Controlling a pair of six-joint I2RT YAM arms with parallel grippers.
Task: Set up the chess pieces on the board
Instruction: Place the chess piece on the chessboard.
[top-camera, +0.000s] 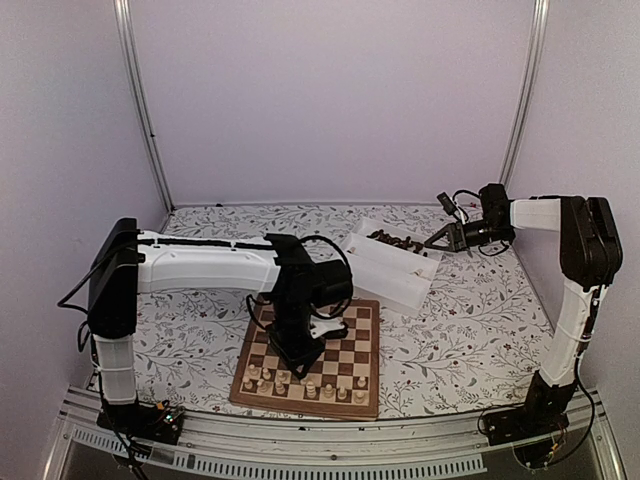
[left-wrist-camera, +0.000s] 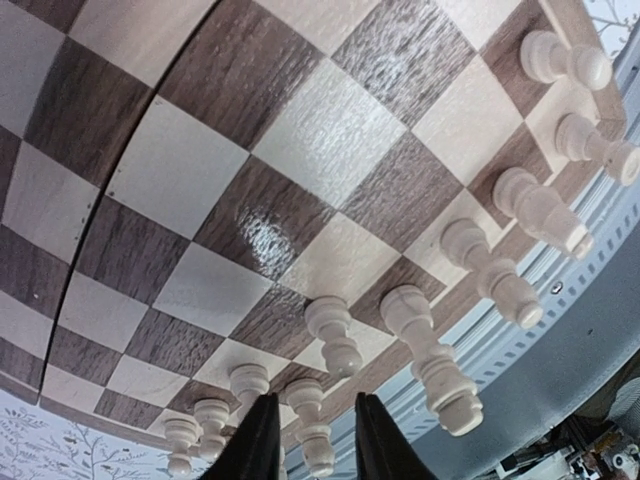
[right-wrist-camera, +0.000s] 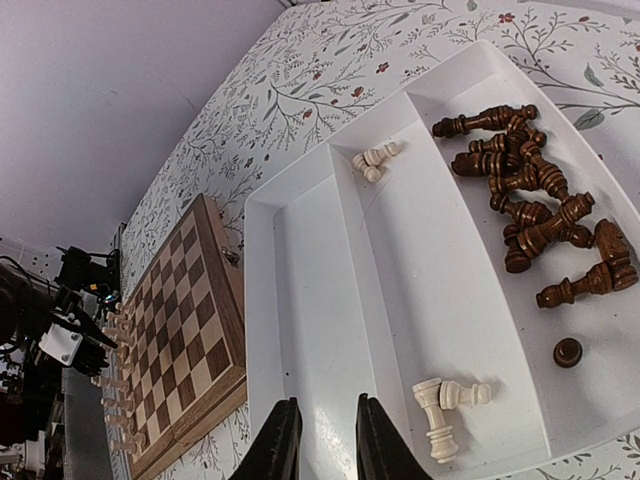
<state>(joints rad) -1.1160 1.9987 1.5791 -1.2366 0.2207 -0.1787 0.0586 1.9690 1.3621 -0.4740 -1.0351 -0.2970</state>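
Observation:
The board (top-camera: 355, 345) lies at the table's near middle, with cream chess pieces (top-camera: 312, 388) standing along its two near rows. My left gripper (left-wrist-camera: 315, 440) points down over those rows. Its fingers straddle one upright cream piece (left-wrist-camera: 303, 398) with a little gap on each side, so it is open. My right gripper (right-wrist-camera: 322, 440) hovers over the white tray (right-wrist-camera: 300, 260), its jaws slightly apart with nothing between them. Several dark pieces (right-wrist-camera: 520, 190) lie heaped in the tray's far compartment. A few cream pieces (right-wrist-camera: 440, 405) lie near the tray's edge and others (right-wrist-camera: 375, 160) at its far end.
The tray (top-camera: 395, 275) sits tilted just behind and right of the board. A floral cloth (top-camera: 480, 310) covers the table, with metal posts at the back corners and a metal rail (top-camera: 330, 440) along the near edge.

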